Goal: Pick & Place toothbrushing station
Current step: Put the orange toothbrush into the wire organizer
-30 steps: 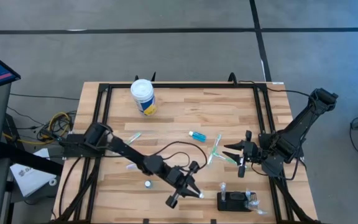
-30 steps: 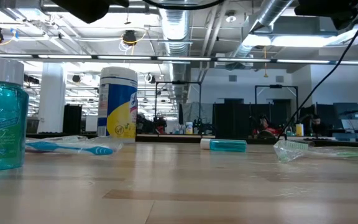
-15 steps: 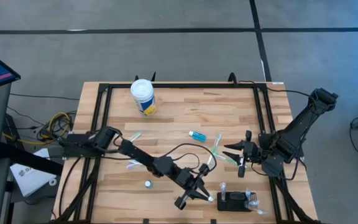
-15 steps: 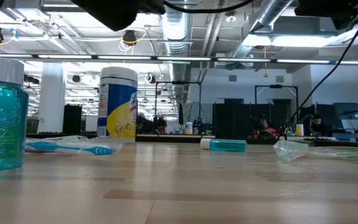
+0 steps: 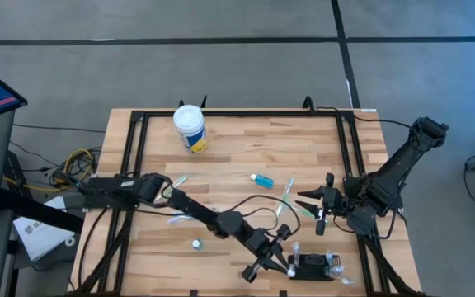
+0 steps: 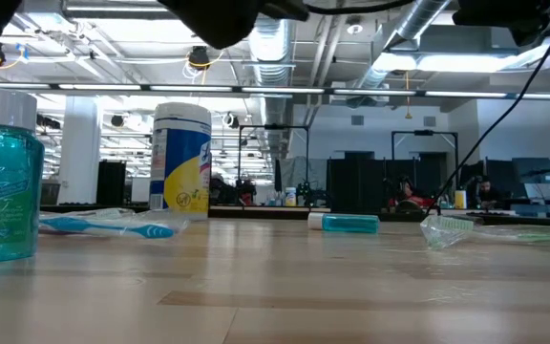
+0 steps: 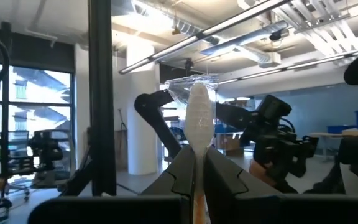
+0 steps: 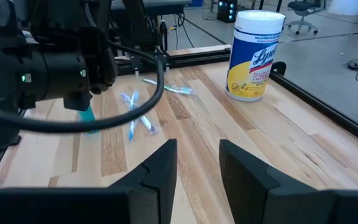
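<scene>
The toothbrushing station (image 5: 307, 266), a small black holder, lies by the table's near edge, right of centre. My left gripper (image 5: 279, 255) hovers just to its left, shut on a toothbrush (image 7: 199, 115) with a white head in clear wrap. The head sticks out past the fingertips. My right gripper (image 5: 313, 206) waits open above the table's right side, holding nothing. Its own view shows the gap between its fingers (image 8: 160, 168) empty. My left gripper pinches the toothbrush's neck (image 7: 199, 163), just below the head, between its two fingers (image 7: 182, 177). The fingers lie along the brush and slant upward. The brush is lifted clear of the table, and its head stands above the fingertips.
A white-lidded yellow-and-blue tub (image 5: 190, 128) stands at the far left. Loose toothbrushes (image 5: 287, 198) and a teal tube (image 5: 262, 180) lie mid-table. A teal mouthwash bottle (image 6: 3, 182) stands close to the low camera. A black frame rail (image 5: 221, 113) edges the table.
My left gripper has travelled toward the table's right edge and a little toward the near edge, up to the black holder. It has stayed shut on the toothbrush, which stays clear of the table.
</scene>
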Tool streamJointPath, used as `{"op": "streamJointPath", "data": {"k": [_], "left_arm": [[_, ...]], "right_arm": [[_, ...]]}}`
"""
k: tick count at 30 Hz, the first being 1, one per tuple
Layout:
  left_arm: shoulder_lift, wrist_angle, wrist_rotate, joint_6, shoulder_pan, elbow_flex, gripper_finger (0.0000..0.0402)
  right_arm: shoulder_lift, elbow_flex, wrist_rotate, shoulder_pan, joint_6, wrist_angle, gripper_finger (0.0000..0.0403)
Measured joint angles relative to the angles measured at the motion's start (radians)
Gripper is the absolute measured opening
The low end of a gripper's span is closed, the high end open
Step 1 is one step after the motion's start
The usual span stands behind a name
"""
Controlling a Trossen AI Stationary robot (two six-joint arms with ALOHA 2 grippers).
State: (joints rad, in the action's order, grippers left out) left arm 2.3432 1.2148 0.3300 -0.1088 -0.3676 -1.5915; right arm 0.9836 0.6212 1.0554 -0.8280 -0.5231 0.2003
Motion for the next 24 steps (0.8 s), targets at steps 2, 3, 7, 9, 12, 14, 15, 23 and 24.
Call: {"op": "streamJointPath", "data": {"k": [2, 3, 7, 9, 12, 14, 15, 23, 24], "left_arm": [[0.008, -0.023, 0.016, -0.001, 0.009, -0.024, 0.0008], [0.010, -0.030, 0.017, -0.002, 0.012, -0.032, 0.0008], [0.011, -0.031, 0.017, -0.001, 0.026, -0.046, 0.0008], [0.011, -0.035, 0.017, -0.001, 0.027, -0.046, 0.0008], [0.011, -0.058, 0.013, 0.013, 0.028, -0.047, 0.0008], [0.011, -0.082, -0.009, 0.038, 0.027, -0.047, 0.0008], [0.011, -0.083, -0.019, 0.046, 0.027, -0.048, 0.0008], [0.010, -0.177, -0.027, 0.081, 0.023, -0.100, 0.0008], [0.010, -0.190, -0.040, 0.087, 0.021, -0.106, 0.0008]], "right_arm": [[0.000, 0.000, 0.000, 0.000, 0.000, 0.002, 0.0111], [0.000, 0.000, 0.000, 0.000, 0.000, 0.002, 0.0111], [0.000, 0.000, 0.000, 0.000, 0.000, 0.002, 0.0111], [0.000, 0.000, 0.000, 0.000, 0.000, 0.002, 0.0111], [0.000, 0.000, 0.000, 0.008, 0.000, 0.002, 0.0111], [0.000, 0.000, 0.000, 0.016, 0.000, 0.003, 0.0111], [0.000, 0.000, 0.000, 0.021, 0.000, 0.003, 0.0111], [0.000, 0.000, 0.000, 0.049, 0.000, 0.010, 0.0111], [0.000, 0.000, 0.000, 0.053, 0.000, 0.010, 0.0111]]}}
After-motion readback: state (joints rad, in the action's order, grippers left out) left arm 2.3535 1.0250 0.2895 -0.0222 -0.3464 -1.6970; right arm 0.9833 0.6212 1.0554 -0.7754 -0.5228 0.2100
